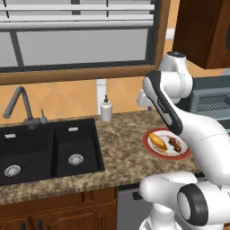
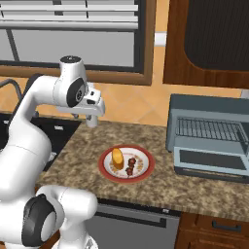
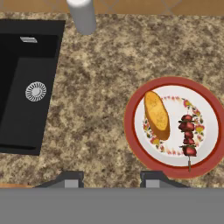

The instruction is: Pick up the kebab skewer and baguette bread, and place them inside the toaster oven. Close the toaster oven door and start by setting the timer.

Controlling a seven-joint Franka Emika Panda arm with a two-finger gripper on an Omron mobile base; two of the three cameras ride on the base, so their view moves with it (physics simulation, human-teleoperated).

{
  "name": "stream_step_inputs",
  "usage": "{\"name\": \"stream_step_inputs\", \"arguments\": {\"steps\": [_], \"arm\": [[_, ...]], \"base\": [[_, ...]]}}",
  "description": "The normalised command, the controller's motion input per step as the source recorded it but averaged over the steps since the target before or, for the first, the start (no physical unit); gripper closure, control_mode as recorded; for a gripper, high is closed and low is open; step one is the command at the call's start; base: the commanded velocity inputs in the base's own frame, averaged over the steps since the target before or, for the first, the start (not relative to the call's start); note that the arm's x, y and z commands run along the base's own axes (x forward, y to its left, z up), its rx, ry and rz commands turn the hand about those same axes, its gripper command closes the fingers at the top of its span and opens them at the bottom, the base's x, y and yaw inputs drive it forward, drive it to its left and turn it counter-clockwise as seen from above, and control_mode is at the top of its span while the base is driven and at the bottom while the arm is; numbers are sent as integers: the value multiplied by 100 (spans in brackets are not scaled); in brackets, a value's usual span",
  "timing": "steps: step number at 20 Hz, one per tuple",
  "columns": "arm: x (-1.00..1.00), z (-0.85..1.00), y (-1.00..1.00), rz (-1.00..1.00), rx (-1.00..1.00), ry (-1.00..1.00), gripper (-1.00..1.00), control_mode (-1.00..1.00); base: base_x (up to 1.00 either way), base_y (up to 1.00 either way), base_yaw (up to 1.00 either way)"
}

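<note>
A red-rimmed plate (image 2: 108, 170) (image 3: 133, 131) lies on the granite counter. On it are the golden baguette bread (image 2: 117, 157) (image 3: 157, 114) (image 1: 157, 142) and, to its right, the kebab skewer (image 2: 130, 165) (image 3: 188, 138) (image 1: 175, 144) with dark red chunks. My gripper (image 2: 92, 120) (image 3: 111, 179) hangs open above the counter, up and to the left of the plate, with nothing between its fingers. The blue-grey toaster oven (image 2: 209, 112) (image 1: 211, 96) stands to the right of the plate. The toaster oven door (image 2: 211, 161) is folded down, which bares the wire rack (image 2: 209, 129).
A black double sink (image 1: 45, 148) (image 3: 26, 87) with a grey faucet (image 1: 20, 105) takes up the counter's left part. A white soap bottle (image 1: 106, 109) (image 3: 82, 15) stands by the back wall. Dark wooden cabinets (image 2: 209, 39) hang above the oven.
</note>
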Motion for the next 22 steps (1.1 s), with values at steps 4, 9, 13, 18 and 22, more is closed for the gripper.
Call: {"name": "stream_step_inputs", "arguments": {"steps": [4,9,13,18,22], "arm": [[0,0,0,0,0,0,-100,100],[0,0,0,0,0,0,-100,100],[0,0,0,0,0,0,-100,100],[0,0,0,0,0,0,-100,100],[0,0,0,0,0,0,-100,100]], "base": [[-6,-3,0],[-35,-72,-3],[-4,-83,-14],[13,-45,-11],[31,-33,-5]]}}
